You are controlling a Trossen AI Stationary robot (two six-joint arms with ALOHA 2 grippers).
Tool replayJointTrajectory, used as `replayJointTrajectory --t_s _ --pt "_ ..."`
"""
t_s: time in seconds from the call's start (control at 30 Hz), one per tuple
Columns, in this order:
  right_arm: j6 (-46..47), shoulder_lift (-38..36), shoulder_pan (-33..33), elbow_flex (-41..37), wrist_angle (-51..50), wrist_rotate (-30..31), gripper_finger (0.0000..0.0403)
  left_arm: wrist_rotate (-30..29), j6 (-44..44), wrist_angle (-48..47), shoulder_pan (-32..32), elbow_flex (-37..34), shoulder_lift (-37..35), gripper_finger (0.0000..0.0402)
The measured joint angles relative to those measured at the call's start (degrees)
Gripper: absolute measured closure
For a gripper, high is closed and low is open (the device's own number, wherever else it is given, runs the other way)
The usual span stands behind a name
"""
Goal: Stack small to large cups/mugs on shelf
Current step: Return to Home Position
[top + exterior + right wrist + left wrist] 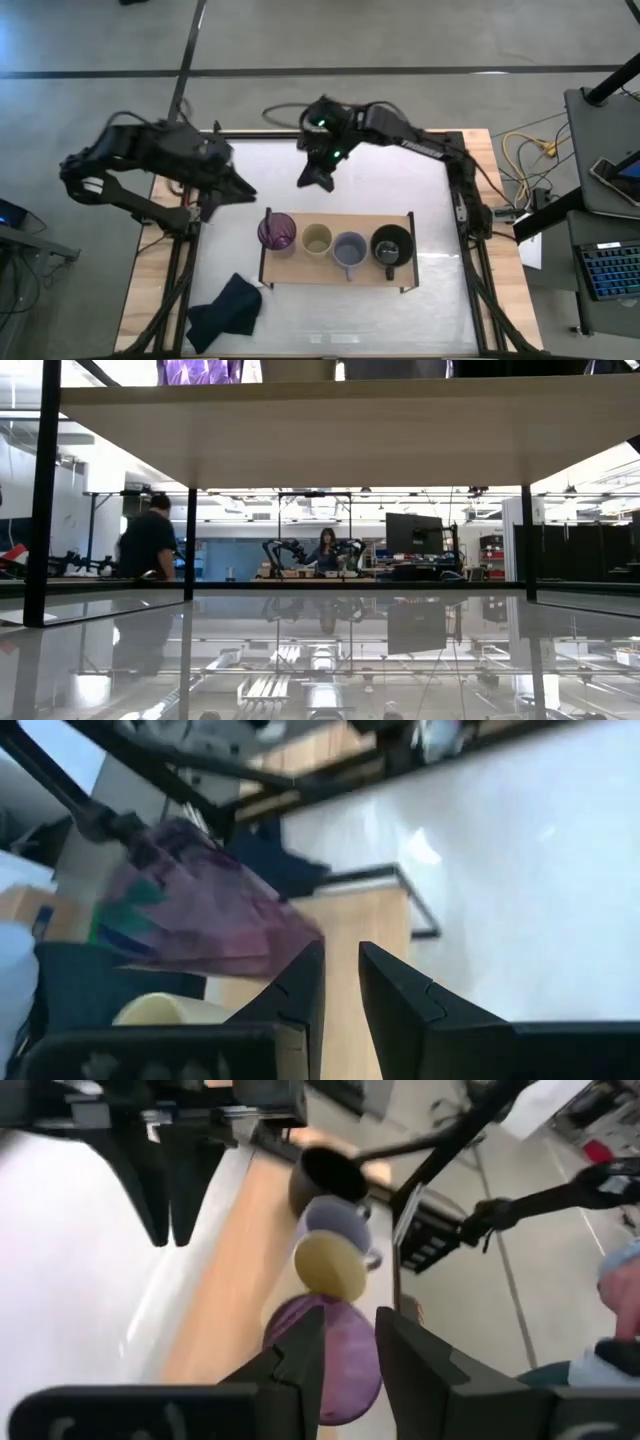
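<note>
Four cups stand in a row on the light-wood shelf (300,268): the purple tumbler (277,232), the pale yellow cup (317,240), the lavender-grey mug (349,250) and the black mug (391,246). My left gripper (246,190) hangs above the table, left of the tumbler and toward the far side. It is empty, with a narrow gap between its fingers (350,1350). My right gripper (308,182) hangs beyond the shelf's far edge, also empty with a narrow gap (342,980). The left wrist view shows all four cups, with the tumbler (345,1380) nearest.
A dark cloth (225,308) lies crumpled on the white tabletop (420,170) at the near left, off the shelf. The shelf's black end frames (410,250) rise at both ends. In the low view the shelf board (340,435) spans the top, and people stand in the room behind.
</note>
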Motion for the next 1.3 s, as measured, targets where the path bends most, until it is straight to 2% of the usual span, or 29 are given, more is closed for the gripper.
replayJointTrajectory --t_s 0.2,0.37,0.47,0.63,0.7,0.77,0.87,0.93,1.03,1.1,1.3 --pt "1.8 -7.7 -2.5 0.0 0.4 4.5 0.0344 -1.2 3.2 0.0 0.0 0.3 -5.7 0.0324" --pt "6.3 -14.8 -4.1 0.0 -0.1 5.2 0.0344 -0.8 2.9 1.2 0.0 0.0 -8.5 0.0324" --pt "4.8 -19.6 -4.0 0.0 -1.2 5.0 0.0344 0.4 7.4 4.2 0.0 -0.8 -9.3 0.0324" --pt "2.6 -27.3 2.0 -0.2 -5.8 6.8 0.0344 0.4 9.2 13.8 0.0 -6.7 -13.3 0.0324" --pt "3.1 -29.8 7.1 -1.3 -5.9 12.2 0.0344 0.8 9.7 19.6 -0.1 -11.4 -16.2 0.0324" --pt "3.5 -31.8 13.4 -3.4 -5.8 21.0 0.0344 3.3 9.8 22.3 -0.1 -17.4 -19.2 0.0324" --pt "5.9 -34.0 22.6 -9.2 -3.1 34.2 0.0344 3.7 6.2 31.9 -0.1 -28.5 -23.9 0.0324" --pt "6.4 -35.7 27.3 -15.0 2.6 37.5 0.0344 3.6 5.8 40.9 -0.1 -36.3 -27.5 0.0324" --pt "4.6 -39.4 31.0 -25.8 17.4 35.5 0.0344 3.8 7.6 52.9 -0.1 -46.2 -33.8 0.0324" --pt "3.4 -42.8 31.0 -33.0 24.1 32.6 0.0344 3.9 10.0 56.9 -0.1 -51.1 -38.5 0.0324" --pt "3.1 -58.6 24.8 -51.8 29.5 32.1 0.0344 1.2 20.8 56.6 -0.1 -58.2 -52.8 0.0324"
